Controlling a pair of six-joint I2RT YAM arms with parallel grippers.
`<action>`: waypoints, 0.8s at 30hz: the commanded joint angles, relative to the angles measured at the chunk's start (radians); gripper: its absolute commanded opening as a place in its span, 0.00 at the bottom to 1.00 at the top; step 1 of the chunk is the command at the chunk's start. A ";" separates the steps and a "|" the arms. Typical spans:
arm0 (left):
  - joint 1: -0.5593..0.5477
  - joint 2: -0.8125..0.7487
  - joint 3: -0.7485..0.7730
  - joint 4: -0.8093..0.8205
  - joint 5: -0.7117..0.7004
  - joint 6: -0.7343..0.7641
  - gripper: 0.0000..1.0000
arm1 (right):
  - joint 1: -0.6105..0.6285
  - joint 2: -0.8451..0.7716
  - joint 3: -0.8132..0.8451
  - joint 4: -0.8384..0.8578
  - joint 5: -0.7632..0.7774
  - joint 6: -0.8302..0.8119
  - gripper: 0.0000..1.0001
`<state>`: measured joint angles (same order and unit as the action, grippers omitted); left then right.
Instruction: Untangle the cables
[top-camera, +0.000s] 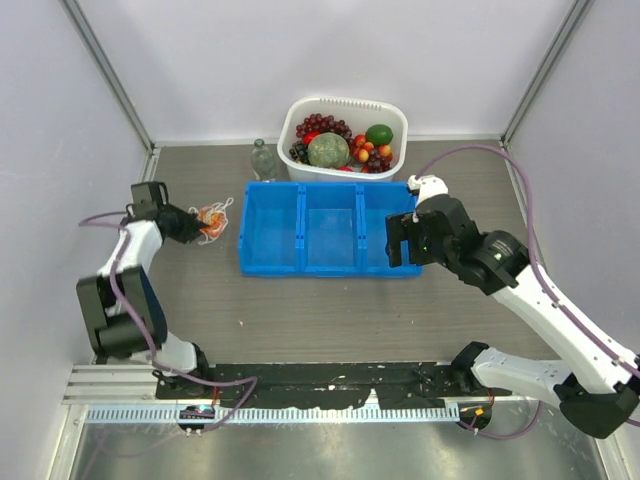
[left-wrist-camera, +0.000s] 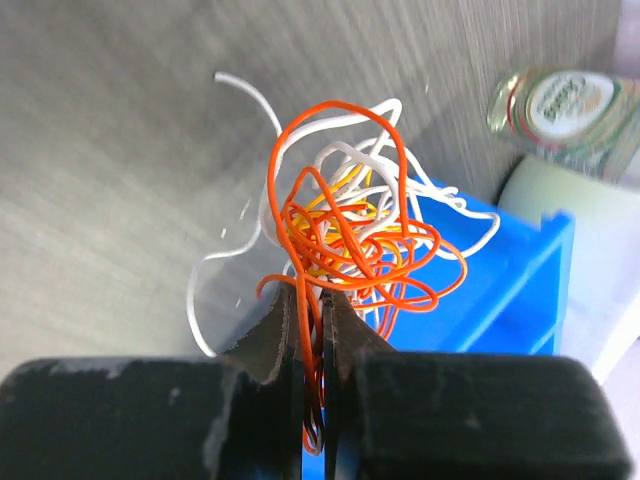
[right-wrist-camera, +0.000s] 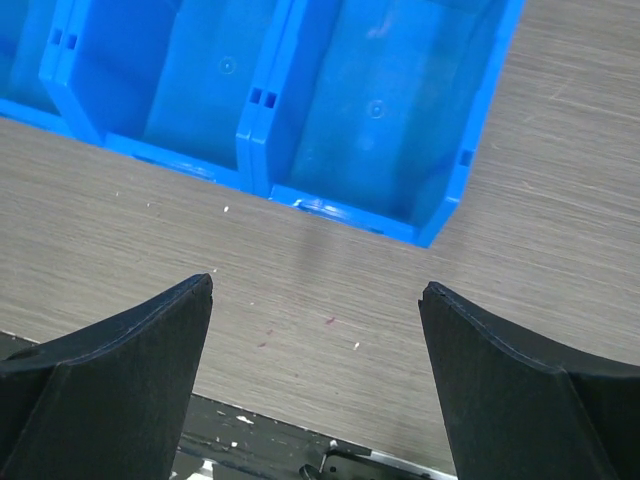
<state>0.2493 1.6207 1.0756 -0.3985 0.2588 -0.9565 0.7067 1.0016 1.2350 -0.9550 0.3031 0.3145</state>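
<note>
The cables are a tangled bunch of thin orange-red, yellow and white cords. In the top view the bunch hangs at the far left of the table, left of the blue bin. My left gripper is shut on orange strands of the bunch, which run down between its fingers; it shows in the top view too. My right gripper is open and empty, held above the table near the right front corner of the blue bin; it also shows in the top view.
The blue three-compartment bin stands mid-table. A white basket of fruit stands behind it. A clear bottle stands at the basket's left and shows in the left wrist view. A black rail runs along the near edge.
</note>
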 joint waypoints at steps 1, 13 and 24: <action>0.001 -0.244 -0.166 -0.028 -0.009 0.004 0.00 | 0.004 0.051 -0.029 0.111 -0.111 -0.023 0.90; -0.031 -1.004 -0.258 -0.162 0.279 0.145 0.00 | 0.002 0.152 -0.097 0.269 -0.225 0.011 0.90; -0.657 -0.983 -0.296 -0.037 0.122 0.079 0.00 | 0.004 0.023 -0.218 0.387 -0.096 0.060 0.90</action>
<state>-0.1967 0.5701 0.8188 -0.5259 0.4808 -0.8684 0.7071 1.1221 1.0763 -0.6678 0.1349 0.3271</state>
